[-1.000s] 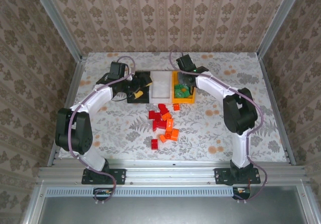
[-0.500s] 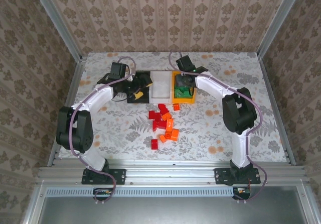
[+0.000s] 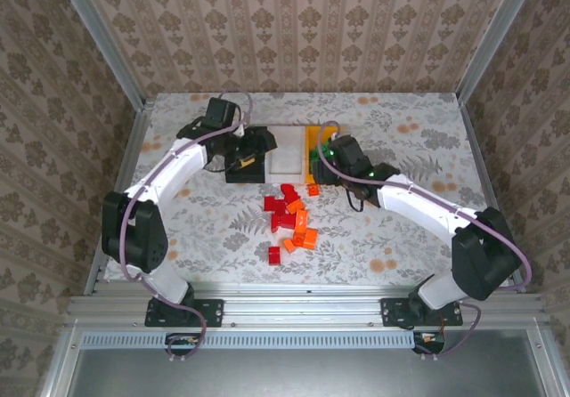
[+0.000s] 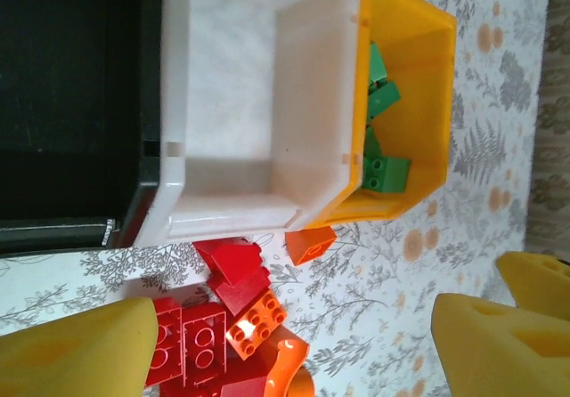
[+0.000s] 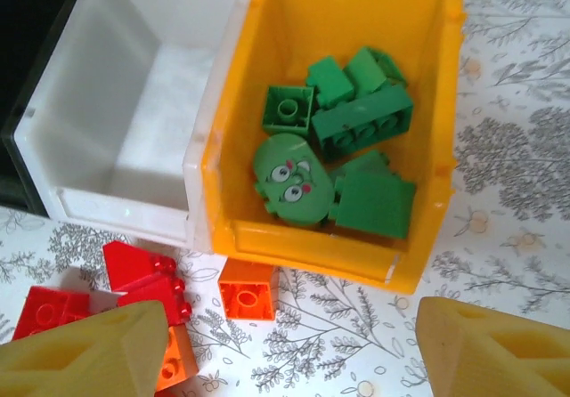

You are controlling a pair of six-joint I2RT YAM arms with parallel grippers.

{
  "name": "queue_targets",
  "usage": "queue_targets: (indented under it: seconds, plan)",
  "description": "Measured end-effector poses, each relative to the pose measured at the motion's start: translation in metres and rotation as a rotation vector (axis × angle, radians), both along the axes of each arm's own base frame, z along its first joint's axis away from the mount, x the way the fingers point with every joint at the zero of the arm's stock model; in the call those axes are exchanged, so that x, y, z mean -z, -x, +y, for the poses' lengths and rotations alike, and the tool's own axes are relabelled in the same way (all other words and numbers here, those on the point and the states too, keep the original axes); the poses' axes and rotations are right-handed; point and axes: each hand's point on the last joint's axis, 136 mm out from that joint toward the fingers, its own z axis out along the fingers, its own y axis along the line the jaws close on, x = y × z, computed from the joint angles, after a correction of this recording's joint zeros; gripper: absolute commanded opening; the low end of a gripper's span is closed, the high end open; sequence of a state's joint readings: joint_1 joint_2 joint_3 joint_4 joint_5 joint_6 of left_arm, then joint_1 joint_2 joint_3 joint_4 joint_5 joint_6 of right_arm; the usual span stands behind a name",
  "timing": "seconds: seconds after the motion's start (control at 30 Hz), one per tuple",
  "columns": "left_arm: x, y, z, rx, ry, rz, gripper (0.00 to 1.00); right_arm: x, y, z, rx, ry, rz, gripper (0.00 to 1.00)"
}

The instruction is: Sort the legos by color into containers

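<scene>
Three containers stand side by side at the back: a black bin (image 3: pixel 247 150), a white bin (image 3: pixel 285 149) and a yellow-orange bin (image 3: pixel 314 139). Several green legos (image 5: pixel 356 121) lie in the yellow-orange bin (image 5: pixel 312 241); the white bin (image 5: pixel 134 121) holds nothing. Red and orange legos (image 3: pixel 289 219) lie piled in front of the bins. My right gripper (image 5: pixel 289 361) hovers open and empty just in front of the yellow-orange bin, above an orange brick (image 5: pixel 248 292). My left gripper (image 4: pixel 294 361) is open and empty over the black bin.
The floral tablecloth (image 3: pixel 401 228) is bare to the right and left of the pile. Metal frame posts (image 3: pixel 485 41) and wallpapered walls close in the back and sides. A lone red brick (image 3: pixel 274 255) lies nearest the front edge.
My right gripper has opened and drawn back from over the yellow-orange bin to its front side. The left gripper has shifted slightly by the black bin.
</scene>
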State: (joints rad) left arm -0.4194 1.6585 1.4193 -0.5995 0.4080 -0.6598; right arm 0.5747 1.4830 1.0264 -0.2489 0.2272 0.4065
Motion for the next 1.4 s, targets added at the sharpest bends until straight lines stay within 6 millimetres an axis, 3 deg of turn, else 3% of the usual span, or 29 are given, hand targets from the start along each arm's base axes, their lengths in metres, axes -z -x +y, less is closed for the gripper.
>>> queue_targets:
  seconds: [0.13,0.23,0.37,0.53,0.8,0.93,1.23,1.4]
  plan:
    - [-0.008,0.029,-0.014,0.061,-0.098,-0.067,0.82,0.018,0.011,-0.004,0.011,-0.03,-0.009,0.65]
    - [0.001,0.076,-0.021,0.128,-0.18,-0.095,0.82,0.021,0.022,-0.013,0.039,-0.047,-0.031,0.62]
    - [0.033,0.125,-0.011,0.172,-0.296,-0.092,0.8,0.02,0.023,-0.024,0.111,-0.076,-0.094,0.61]
    - [0.084,0.167,-0.003,0.208,-0.43,-0.029,0.75,0.035,0.027,-0.039,0.19,-0.071,-0.104,0.61]
    - [0.123,0.217,-0.025,0.318,-0.522,0.015,0.65,0.029,0.022,-0.047,0.253,-0.072,-0.147,0.61]
    - [0.134,0.232,-0.029,0.329,-0.547,0.031,0.59,0.029,0.022,-0.048,0.258,-0.069,-0.15,0.61]
    - [0.157,0.243,-0.007,0.27,-0.605,0.063,0.59,0.03,0.021,-0.049,0.261,-0.064,-0.149,0.61]
    - [0.164,0.241,-0.009,0.241,-0.588,0.063,0.42,0.034,0.021,-0.049,0.261,-0.056,-0.14,0.61]
